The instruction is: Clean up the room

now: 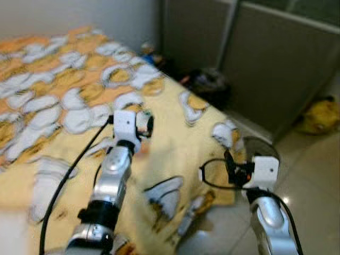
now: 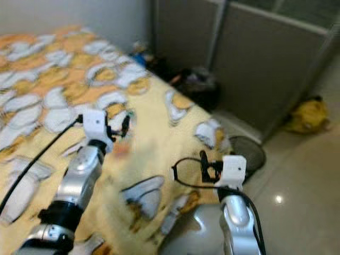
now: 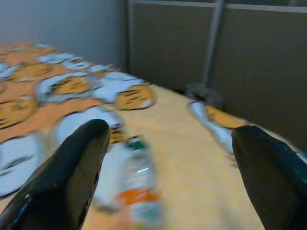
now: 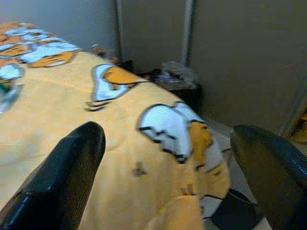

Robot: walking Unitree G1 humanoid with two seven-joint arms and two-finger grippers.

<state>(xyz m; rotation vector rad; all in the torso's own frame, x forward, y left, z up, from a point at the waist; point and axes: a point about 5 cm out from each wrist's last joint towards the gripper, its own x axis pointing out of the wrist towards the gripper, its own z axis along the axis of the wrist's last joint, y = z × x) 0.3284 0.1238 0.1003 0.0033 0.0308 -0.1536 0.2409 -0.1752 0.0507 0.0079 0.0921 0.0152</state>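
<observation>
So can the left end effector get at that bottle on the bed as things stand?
Probably yes. The left end effector is open and points along the bed at the bottle, which lies between its fingers' line with nothing visible in the way.

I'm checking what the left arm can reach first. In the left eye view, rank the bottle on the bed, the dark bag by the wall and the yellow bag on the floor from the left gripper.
1. Bottle, on the bedspread just ahead of the left gripper.
2. Dark bag, on the floor past the bed's far corner.
3. Yellow bag, far off to the right.

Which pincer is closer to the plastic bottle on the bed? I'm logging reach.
Left. The left pincer hovers open right over the bottle; the right pincer is open near the bed's corner.
</observation>
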